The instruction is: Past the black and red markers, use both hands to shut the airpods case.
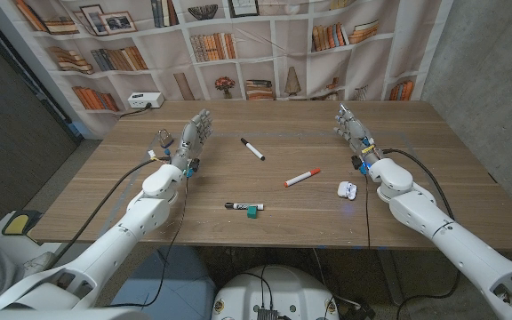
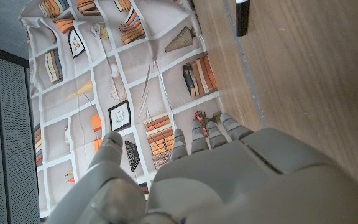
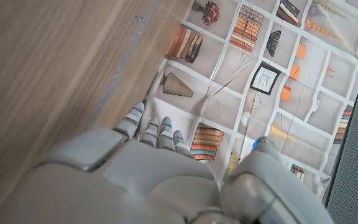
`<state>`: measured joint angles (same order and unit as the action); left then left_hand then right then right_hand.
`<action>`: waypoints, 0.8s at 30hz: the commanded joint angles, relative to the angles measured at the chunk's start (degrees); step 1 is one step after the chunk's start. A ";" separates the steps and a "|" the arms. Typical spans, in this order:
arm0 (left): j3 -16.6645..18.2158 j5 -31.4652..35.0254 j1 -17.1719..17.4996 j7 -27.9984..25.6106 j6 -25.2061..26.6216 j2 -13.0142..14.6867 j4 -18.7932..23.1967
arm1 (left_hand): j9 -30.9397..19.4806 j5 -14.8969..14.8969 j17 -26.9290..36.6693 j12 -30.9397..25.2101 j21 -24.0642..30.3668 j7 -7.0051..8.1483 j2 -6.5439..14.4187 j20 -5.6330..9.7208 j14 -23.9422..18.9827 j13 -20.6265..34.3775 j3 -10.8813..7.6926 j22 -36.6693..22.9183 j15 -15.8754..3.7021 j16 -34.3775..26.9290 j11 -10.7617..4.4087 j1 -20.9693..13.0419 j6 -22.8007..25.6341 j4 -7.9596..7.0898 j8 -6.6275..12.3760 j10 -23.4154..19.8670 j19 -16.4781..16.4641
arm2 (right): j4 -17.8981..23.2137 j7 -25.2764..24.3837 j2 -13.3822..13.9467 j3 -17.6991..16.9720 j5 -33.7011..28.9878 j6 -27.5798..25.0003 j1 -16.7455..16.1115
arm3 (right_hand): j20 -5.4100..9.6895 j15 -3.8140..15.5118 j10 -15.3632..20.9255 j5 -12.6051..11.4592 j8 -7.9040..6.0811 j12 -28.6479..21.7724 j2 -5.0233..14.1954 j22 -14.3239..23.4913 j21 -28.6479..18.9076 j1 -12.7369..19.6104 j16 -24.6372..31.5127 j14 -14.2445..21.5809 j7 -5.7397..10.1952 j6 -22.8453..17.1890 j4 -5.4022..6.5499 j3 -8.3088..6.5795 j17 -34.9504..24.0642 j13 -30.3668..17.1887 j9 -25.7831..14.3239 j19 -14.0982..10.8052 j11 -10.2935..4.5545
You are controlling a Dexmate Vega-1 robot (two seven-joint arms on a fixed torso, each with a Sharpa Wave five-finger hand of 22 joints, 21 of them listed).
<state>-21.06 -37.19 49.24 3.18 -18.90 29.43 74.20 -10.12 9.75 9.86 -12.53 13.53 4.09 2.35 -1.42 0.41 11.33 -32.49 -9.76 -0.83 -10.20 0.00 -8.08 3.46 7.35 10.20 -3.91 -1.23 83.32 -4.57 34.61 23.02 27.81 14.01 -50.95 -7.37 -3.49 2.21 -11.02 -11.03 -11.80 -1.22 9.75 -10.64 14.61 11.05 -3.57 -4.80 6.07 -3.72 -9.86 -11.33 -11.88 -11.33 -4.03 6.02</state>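
Two white robot arms reach in from the near corners of a wooden table (image 1: pixel 416 124), one on each side. Nearest the front edge lies one marker with a black cap (image 1: pixel 244 207), resting on its side near the middle. Farther back sit two more markers: a red marker (image 1: pixel 302 178), angled, right of centre, and a black marker (image 1: pixel 253 149) beyond it, also angled, its tip visible from the left wrist camera (image 2: pixel 242 17).

One white airpods case (image 1: pixel 347 189) sits on the table just beside the right forearm, on its inner side, with its lid apparently up, though it is too small to be sure.

Left hand (image 1: pixel 189 142) is held over the table's left side, fingers extended and apart, holding nothing. Right hand (image 1: pixel 352 127) is likewise held out on the right, fingers extended toward the far edge, empty. Both hands are well apart from the case and the three markers.

One white power strip (image 1: pixel 144 100) lies at the far left corner. A printed bookshelf backdrop (image 1: pixel 238 44) hangs behind the table.
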 commanded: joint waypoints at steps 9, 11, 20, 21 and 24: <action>-0.13 0.22 1.01 -0.09 -1.23 -0.25 0.77 | -0.12 0.10 0.09 -0.22 -0.52 0.11 0.16 0.03 0.52 0.23 -0.16 -0.27 0.00 -0.12 0.24 -0.85 -0.06 0.55 0.10 -0.48 0.13 | 4.49 -2.03 3.36 -0.26 -4.22 -0.76 -2.35 | -0.11 -0.01 1.64 -0.26 -0.28 -0.86 0.29 0.09 0.13 3.62 0.20 -0.88 -0.52 1.43 -2.07 -1.22 -0.23 -0.47 -0.23 0.91 0.16; -0.25 0.42 0.93 -0.10 -0.99 -0.09 0.81 | -0.12 0.10 0.09 -0.21 -0.55 0.05 0.18 0.03 0.52 0.23 -0.16 -0.27 -0.02 -0.13 0.21 -0.87 -0.07 0.56 0.11 -0.48 0.12 | 4.49 -1.94 3.66 -0.48 -4.37 -0.26 -2.69 | -0.02 0.03 1.53 -0.31 -0.56 -0.86 0.53 0.09 0.13 4.73 0.20 -1.09 -0.75 1.20 -2.69 -1.65 -0.24 -0.57 -0.25 1.13 0.16; -0.04 0.71 1.50 -0.66 -0.92 0.48 1.96 | -0.11 0.08 0.09 -0.16 -0.73 0.06 0.26 -0.03 0.59 0.23 -0.11 -0.27 -0.02 -0.12 0.16 -0.97 0.03 0.62 0.22 -0.41 0.07 | 6.30 -3.02 5.41 -1.16 -6.24 -0.27 -4.31 | -0.19 -0.19 2.15 -0.44 -1.48 -1.36 1.40 0.06 0.03 9.15 0.26 -1.48 -0.53 -0.17 -4.90 -3.38 -0.26 -0.99 -0.33 1.49 -0.28; -0.07 0.59 1.62 -0.56 -0.87 0.46 1.94 | -0.10 0.07 0.08 -0.25 -0.76 0.05 0.28 -0.07 0.33 0.23 -0.10 -0.27 -0.12 -0.23 0.22 -0.99 0.03 0.63 0.24 -0.65 0.03 | 6.43 -2.94 5.68 -1.15 -6.52 -0.27 -4.40 | -0.24 -0.16 2.09 -0.44 -1.49 -1.35 1.39 0.06 0.04 9.36 0.27 -1.49 -0.56 -0.15 -5.00 -3.44 -0.26 -1.01 -0.34 1.54 -0.27; -0.22 0.84 1.86 -0.50 -0.75 0.74 2.28 | -0.10 0.07 0.08 -0.31 -0.79 0.10 0.29 -0.07 0.03 0.23 -0.08 -0.27 -0.20 -0.34 0.17 -1.01 0.18 0.65 0.31 -0.80 -0.05 | 7.33 -2.83 7.11 -1.11 -7.97 -0.90 -4.67 | -0.22 -0.07 1.84 -0.43 -1.37 -1.27 1.33 0.06 0.02 9.98 0.20 -1.75 -0.58 0.21 -5.27 -3.61 -0.26 -1.06 -0.34 1.60 -0.16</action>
<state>-21.15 -36.64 50.35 2.90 -19.81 29.73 75.61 -10.13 9.75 9.87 -12.52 13.09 4.09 2.64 -1.43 0.42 11.33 -32.47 -9.75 -0.82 -10.20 0.31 -8.37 3.46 7.84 10.20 -4.21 -1.22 88.45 -7.02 38.90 22.36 22.62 13.56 -54.22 -7.47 -3.53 4.17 -11.25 -12.11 -12.77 0.11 9.74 -10.64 23.50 11.05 -4.81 -5.43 6.03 -8.40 -13.35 -11.32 -12.68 -11.61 -2.69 5.30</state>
